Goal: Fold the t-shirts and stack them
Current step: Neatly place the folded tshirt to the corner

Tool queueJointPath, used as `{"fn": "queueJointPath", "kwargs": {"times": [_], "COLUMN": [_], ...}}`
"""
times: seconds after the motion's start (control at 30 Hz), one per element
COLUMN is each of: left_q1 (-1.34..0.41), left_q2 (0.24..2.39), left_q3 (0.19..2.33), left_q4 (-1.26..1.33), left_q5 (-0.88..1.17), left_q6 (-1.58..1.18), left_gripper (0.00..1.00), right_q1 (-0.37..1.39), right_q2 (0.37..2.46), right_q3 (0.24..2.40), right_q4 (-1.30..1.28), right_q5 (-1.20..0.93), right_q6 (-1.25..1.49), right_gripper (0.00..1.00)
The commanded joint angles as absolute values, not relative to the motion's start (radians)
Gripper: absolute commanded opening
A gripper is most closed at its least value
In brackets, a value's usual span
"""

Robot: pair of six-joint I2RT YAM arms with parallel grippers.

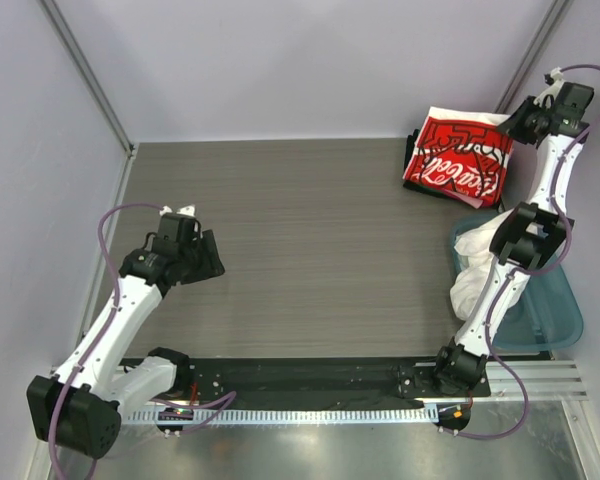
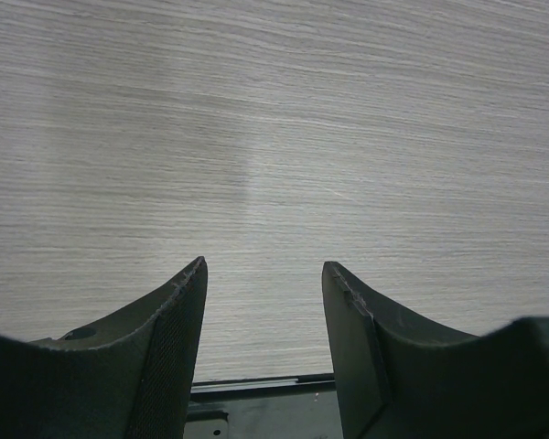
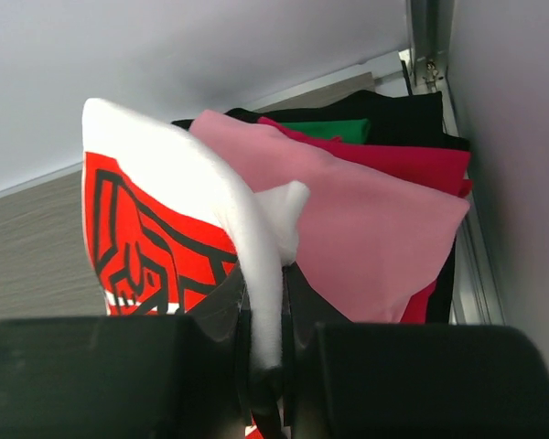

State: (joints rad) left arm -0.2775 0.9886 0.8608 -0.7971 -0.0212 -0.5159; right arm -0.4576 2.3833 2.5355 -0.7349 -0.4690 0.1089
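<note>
A stack of folded t-shirts (image 1: 458,155) lies at the far right corner of the table. On top is the white shirt with red Coca-Cola print (image 3: 146,233); under it show pink (image 3: 375,229), red (image 3: 425,163), green (image 3: 334,130) and black (image 3: 403,114) shirts. My right gripper (image 3: 267,283) is shut on the white edge of the top shirt and holds it raised over the pink one; in the top view it (image 1: 517,125) sits at the stack's far right edge. My left gripper (image 2: 263,270) is open and empty over bare table at the left (image 1: 208,258).
A teal plastic tub (image 1: 555,320) stands at the right by the right arm, with a cream-white shirt (image 1: 477,265) hanging over its near-left rim. Walls close in the table at left, back and right. A black rail (image 1: 310,380) runs along the near edge.
</note>
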Motion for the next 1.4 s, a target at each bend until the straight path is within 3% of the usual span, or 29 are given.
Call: {"fn": "queueJointPath", "kwargs": {"times": [0.0,0.23,0.4,0.5,0.73,0.87,1.0,1.13,1.2,1.37], "left_q1": [-0.284,-0.285,-0.285,-0.285,-0.285,-0.287,-0.287,-0.285,-0.285,-0.287], "left_q2": [0.991,1.006,1.009,0.996,0.962,0.936,0.925,0.928,0.923,0.917], "left_q3": [0.861,0.861,0.865,0.862,0.864,0.862,0.861,0.862,0.862,0.861], "left_q4": [-0.77,-0.772,-0.773,-0.773,-0.772,-0.772,-0.769,-0.769,-0.769,-0.768], "left_q5": [-0.005,-0.006,-0.006,-0.008,-0.015,-0.023,-0.025,-0.02,-0.02,-0.015], "left_q6": [-0.509,-0.509,-0.509,-0.509,-0.511,-0.512,-0.512,-0.512,-0.512,-0.512], "left_gripper": [0.54,0.54,0.54,0.54,0.54,0.54,0.55,0.55,0.55,0.55], "right_q1": [-0.459,-0.482,-0.491,-0.497,-0.486,-0.443,-0.402,-0.353,-0.33,-0.223], "right_q2": [2.405,2.48,2.468,2.427,2.228,2.142,2.079,2.046,2.069,2.137], "right_q3": [2.637,2.669,2.64,2.631,2.53,2.485,2.398,2.237,2.197,2.191], "right_q4": [-0.661,-0.644,-0.681,-0.701,-0.661,-0.649,-0.64,-0.526,-0.473,-0.479], "right_q5": [-0.442,-0.318,-0.088,-0.005,0.025,0.034,0.012,-0.22,-0.245,0.131], "right_q6": [0.118,0.144,0.161,0.181,0.278,0.273,0.31,0.393,0.399,0.227], "right_gripper": [0.01,0.02,0.68,0.78,0.83,0.93,0.93,0.85,0.76,0.74]}}
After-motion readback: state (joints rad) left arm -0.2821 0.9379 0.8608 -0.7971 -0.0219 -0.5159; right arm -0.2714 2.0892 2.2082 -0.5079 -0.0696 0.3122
